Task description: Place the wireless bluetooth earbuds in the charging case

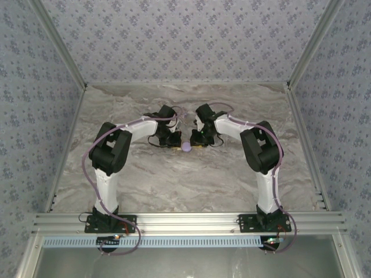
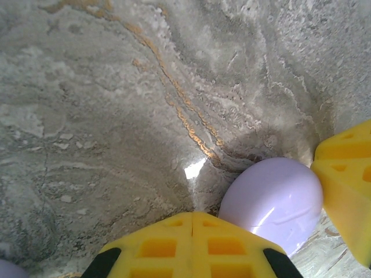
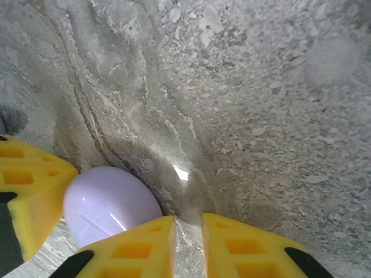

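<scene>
Overhead, the grey marbled stone counter (image 1: 185, 174) spans the middle of the frame, and both white arms bend inward to meet just above its centre. Between them lies a smooth lilac egg-shaped plastic case (image 1: 186, 147), its lid down. The left hand (image 2: 192, 220) has its yellow fingers pressed together, holding nothing; the right hand (image 3: 188, 223) is nearly closed, a narrow gap showing, also holding nothing.

No readable text, labels, brands, numbers or signs anywhere: none on the lilac case (image 2: 271, 202), the yellow fingers (image 3: 240, 249), the arms, the marbled table (image 1: 191, 179) or the patterned walls.
</scene>
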`<control>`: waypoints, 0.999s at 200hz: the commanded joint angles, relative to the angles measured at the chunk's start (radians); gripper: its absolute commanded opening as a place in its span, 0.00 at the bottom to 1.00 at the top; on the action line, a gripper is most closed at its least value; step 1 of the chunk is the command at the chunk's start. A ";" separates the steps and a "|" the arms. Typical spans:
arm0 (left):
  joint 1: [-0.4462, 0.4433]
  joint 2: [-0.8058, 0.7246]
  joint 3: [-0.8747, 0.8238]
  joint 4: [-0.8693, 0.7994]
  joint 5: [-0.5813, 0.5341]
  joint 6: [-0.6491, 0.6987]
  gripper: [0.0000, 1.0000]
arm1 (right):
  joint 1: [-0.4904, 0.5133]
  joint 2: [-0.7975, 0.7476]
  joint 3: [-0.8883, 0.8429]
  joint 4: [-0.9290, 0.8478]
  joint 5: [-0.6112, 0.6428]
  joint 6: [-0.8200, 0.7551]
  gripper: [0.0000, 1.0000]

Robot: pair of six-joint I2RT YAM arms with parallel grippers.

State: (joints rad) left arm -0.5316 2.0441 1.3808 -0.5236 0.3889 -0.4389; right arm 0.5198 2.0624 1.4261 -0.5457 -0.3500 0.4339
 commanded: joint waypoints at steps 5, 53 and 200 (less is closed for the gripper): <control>-0.008 -0.030 -0.014 -0.025 -0.025 -0.014 0.04 | 0.001 0.000 0.020 -0.045 0.047 -0.002 0.20; -0.001 -0.109 -0.066 0.024 -0.057 -0.031 0.15 | -0.020 -0.062 -0.027 -0.005 0.006 0.001 0.23; 0.076 -0.131 -0.218 0.338 0.224 -0.178 0.32 | -0.040 -0.092 -0.118 0.145 -0.182 0.059 0.31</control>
State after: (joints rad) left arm -0.4564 1.9350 1.1675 -0.2329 0.5575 -0.5968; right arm 0.4839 1.9747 1.3190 -0.4026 -0.5056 0.4801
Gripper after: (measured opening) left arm 0.314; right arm 0.311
